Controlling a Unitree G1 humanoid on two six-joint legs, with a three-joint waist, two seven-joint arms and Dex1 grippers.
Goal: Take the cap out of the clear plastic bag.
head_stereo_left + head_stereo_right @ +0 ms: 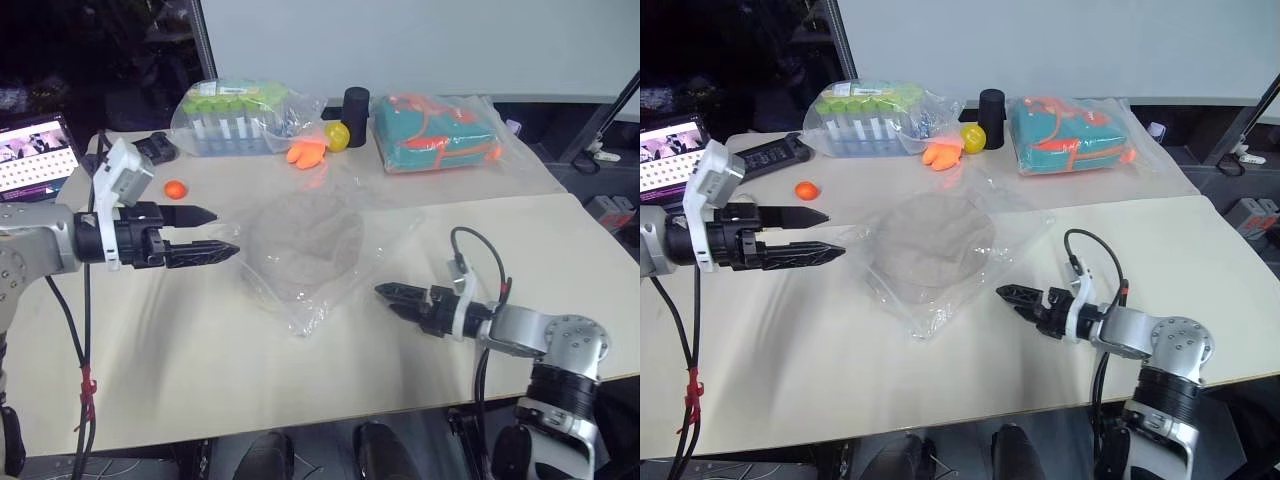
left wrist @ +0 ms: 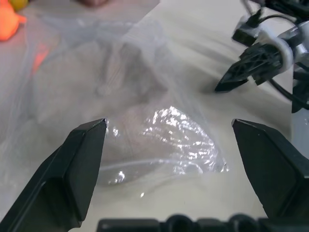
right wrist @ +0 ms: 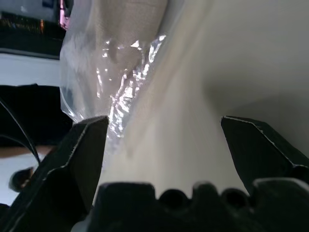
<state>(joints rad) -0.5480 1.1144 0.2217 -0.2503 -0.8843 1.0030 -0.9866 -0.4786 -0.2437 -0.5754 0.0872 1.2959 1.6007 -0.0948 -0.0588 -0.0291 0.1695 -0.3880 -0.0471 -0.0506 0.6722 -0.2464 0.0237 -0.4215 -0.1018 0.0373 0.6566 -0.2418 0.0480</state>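
1. Cap [image 1: 300,243] inside bag [image 1: 330,262], mid-table [image 1: 200,350], flat, between both grippers.
2. Left gripper [image 1: 215,234] wide open, empty, raised just beside the bag's left edge, pointing at it.
3. Right gripper [image 1: 392,294] wide open too, empty, low over the table, near the bag's right corner, apart from it.
4. Likely next: pin one end of the bag, pull the cap through the mouth. Mouth side hard to tell under the wrinkles.
5. Risk: slick film slipping from the fingers [image 2: 72,174]; bag sliding instead of yielding.
6. Risk: pinching cap and film together, so both lift as one.
7. Risk: dragging the bag back into the tube bag [image 1: 235,118], orange ball [image 1: 176,189] or teal bag [image 1: 437,133].
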